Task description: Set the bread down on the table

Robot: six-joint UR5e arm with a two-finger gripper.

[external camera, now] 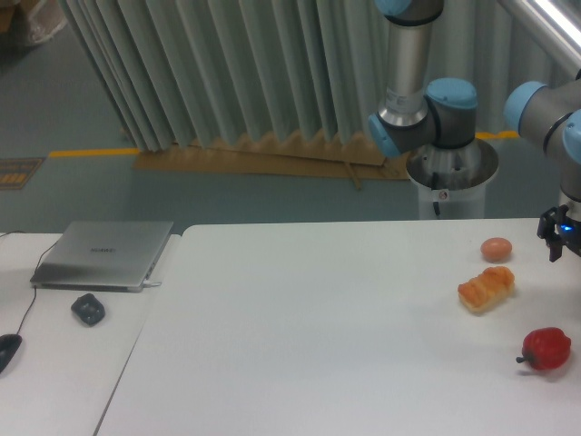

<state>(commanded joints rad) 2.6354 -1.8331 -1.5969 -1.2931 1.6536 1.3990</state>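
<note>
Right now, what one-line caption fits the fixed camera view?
Bread lies on the white table between an egg-like ball and red pepper; the gripper hovers at the right edge.

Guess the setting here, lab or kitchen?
Likely a robot lab or workshop: an arm base bolted beside a plain white table, toy bread and pepper as props, a laptop on the side desk.
</note>
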